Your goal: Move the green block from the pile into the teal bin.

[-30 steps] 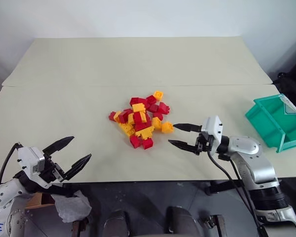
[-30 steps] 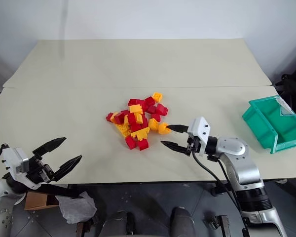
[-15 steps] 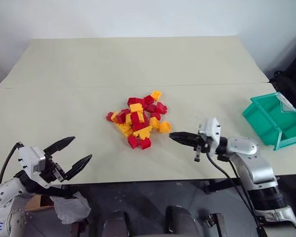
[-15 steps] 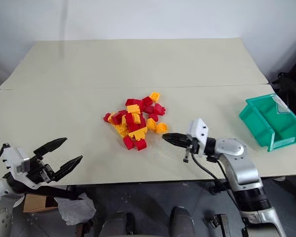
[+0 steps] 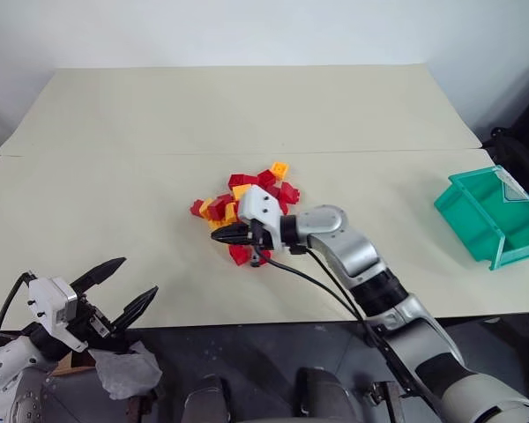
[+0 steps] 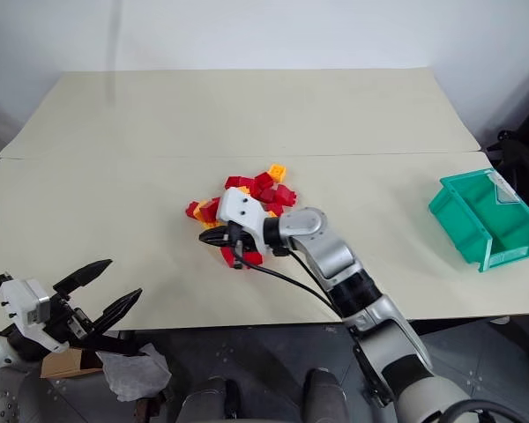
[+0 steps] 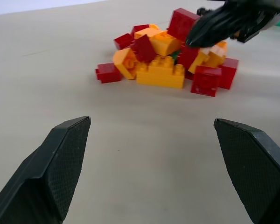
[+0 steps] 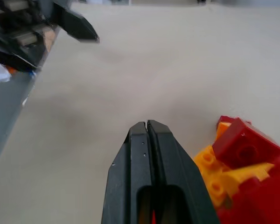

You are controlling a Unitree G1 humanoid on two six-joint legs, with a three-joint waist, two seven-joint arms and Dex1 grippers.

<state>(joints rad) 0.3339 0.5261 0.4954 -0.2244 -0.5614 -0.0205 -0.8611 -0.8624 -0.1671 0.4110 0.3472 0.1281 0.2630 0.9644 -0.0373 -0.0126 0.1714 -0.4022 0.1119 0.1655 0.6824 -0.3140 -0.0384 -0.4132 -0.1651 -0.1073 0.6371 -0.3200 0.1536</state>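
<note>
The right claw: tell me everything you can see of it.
The right claw has two black, tapered fingers, matte like plastic, pressed flat together and shut on nothing. They project from a white housing on a silver arm with a black cable looping below. It reaches level across the table, over the near side of the pile of red and yellow-orange bricks; whether it touches them is unclear.

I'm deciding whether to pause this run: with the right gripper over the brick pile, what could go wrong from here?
1. The right gripper is shut with nothing between its fingers, low across the pile; pushing on may scatter bricks rather than grasp one.
2. Of the green block only a sliver shows between yellow bricks, so a wrong brick could be taken.
3. The teal bin sits near the table edge; a hard drop might nudge it.
</note>
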